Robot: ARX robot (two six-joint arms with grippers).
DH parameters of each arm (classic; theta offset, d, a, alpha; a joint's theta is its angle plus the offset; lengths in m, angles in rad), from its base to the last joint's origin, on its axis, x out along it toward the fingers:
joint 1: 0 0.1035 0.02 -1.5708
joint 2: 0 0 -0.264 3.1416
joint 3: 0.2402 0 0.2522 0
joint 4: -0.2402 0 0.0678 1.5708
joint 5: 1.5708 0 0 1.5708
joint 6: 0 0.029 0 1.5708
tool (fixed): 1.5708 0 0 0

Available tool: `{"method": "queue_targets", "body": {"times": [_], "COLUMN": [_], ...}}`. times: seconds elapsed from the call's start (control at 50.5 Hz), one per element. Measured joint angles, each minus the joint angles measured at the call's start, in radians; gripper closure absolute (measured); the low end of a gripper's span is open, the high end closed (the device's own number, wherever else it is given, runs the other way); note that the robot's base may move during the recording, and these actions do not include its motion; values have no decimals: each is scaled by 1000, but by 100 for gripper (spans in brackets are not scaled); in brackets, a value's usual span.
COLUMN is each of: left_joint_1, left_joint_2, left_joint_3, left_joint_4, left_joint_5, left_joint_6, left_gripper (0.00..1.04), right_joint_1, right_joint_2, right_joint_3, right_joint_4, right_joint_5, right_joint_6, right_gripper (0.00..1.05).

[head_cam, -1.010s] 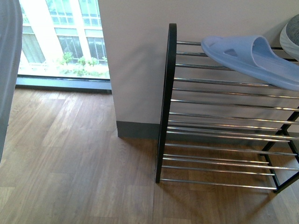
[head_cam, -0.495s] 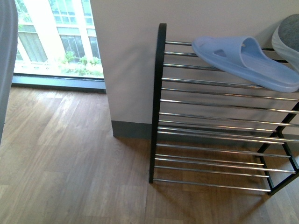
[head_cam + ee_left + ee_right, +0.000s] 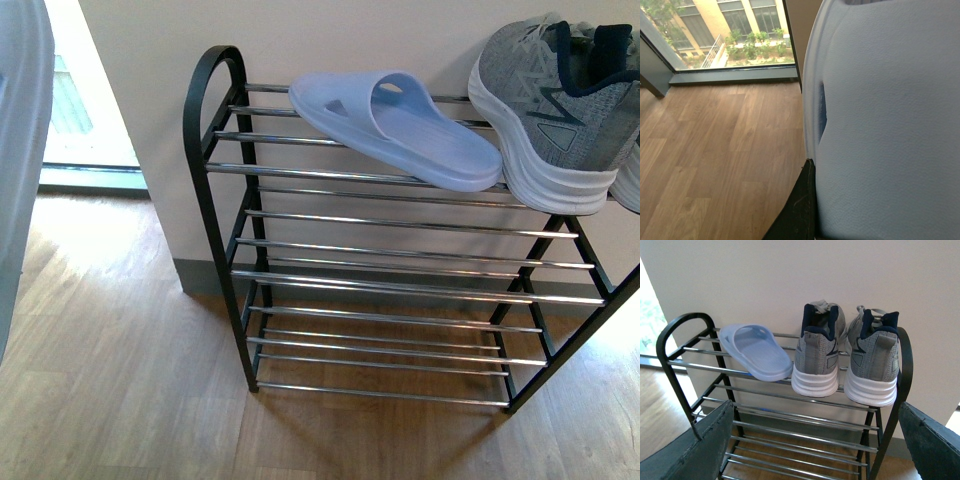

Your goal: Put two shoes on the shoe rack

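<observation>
The shoe rack (image 3: pixel 222 250) stands against the pale wall (image 3: pixel 300 40) on the wood floor (image 3: pixel 120 380), black arched ends and four tiers of chrome rods, and its top tier is busy. One pale blue slide (image 3: pixel 395 125) lies there toward the arched end seen at the left of the front view, tilted across the rods with its toe end toward the wall. Just beside it sit the two grey sneakers: the near one (image 3: pixel 818 352) and its partner (image 3: pixel 871 357) at the far end of the rack, both upright, heels out, navy lining showing, white soles on the rods (the front view catches only one of them in full). The lower three tiers hold nothing visible. Over at the left gripper (image 3: pixel 812 200), the wrist camera is almost filled by a second pale blue slide (image 3: pixel 890 125), pressed right against a dark finger (image 3: pixel 800 210), so it is clamped on that slide, well off to the window (image 3: pixel 730 35) side of the floor. The right gripper (image 3: pixel 815 450) hangs in front of the rack, its two dark fingers (image 3: pixel 700 450) spread wide apart at either edge of its view, holding nothing.
</observation>
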State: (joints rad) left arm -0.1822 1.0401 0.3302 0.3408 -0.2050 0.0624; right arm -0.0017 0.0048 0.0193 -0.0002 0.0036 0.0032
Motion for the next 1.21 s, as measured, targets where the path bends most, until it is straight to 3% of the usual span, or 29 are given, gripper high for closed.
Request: {"method": "queue_targets", "body": {"times": [0.871,0.95,0.99,1.03,1.208], "left_joint_1": [2,-18,-19,-18,-35], "left_joint_2": [0,47,88,127,373], "left_joint_3": [0,-8,21,61,314], "left_joint_4": [0,141,170,158,89], "left_joint_5": [-5,-173,-210,-207,-27], "left_joint_6": [0,-120,-194,-249,-347], "left_gripper": [103,103,103,103,103], "right_joint_1": [0,0,0,0,0], "right_joint_2": [0,0,0,0,0], "right_joint_3": [0,0,0,0,0], "right_joint_4": [0,0,0,0,0], "right_joint_5": [-1,-1,-2,-2,-3], "right_joint_6": [0,0,0,0,0], "right_gripper": [9,9,9,9,9]}}
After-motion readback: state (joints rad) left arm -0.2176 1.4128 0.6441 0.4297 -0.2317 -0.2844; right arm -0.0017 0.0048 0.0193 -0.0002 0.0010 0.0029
